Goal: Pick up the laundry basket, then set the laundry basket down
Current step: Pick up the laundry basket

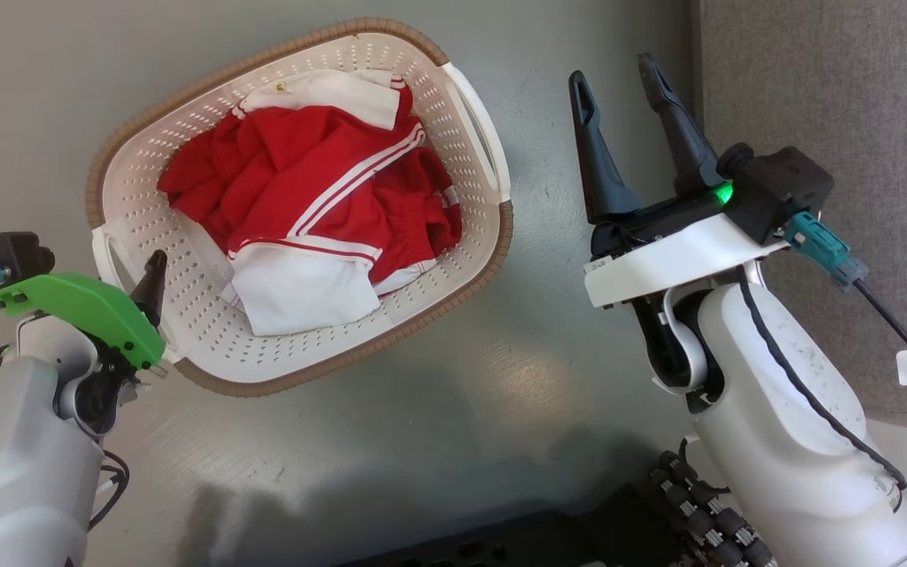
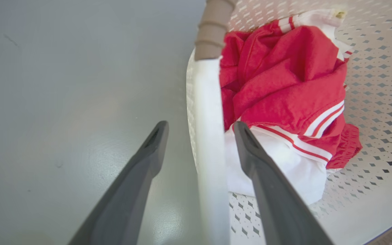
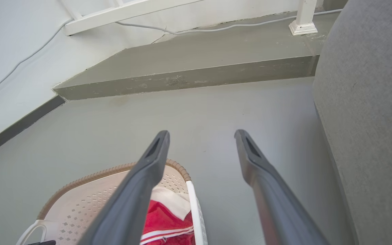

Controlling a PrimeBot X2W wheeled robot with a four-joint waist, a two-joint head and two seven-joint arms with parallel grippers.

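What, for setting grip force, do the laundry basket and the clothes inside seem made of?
The laundry basket: likely moulded plastic, smooth matte cream, given its regular punched holes; the brown rim imitates weave, probably plastic too. The clothes: soft red-and-white fabric, creased and folded.

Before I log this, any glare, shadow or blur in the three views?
Head view: sharp; sheen on the floor near the laundry basket, robot's shadow along the bottom. Left wrist view: the handle between the left fingers is blurred. Right wrist view: right fingers soft near the bottom edge, the step crisp.
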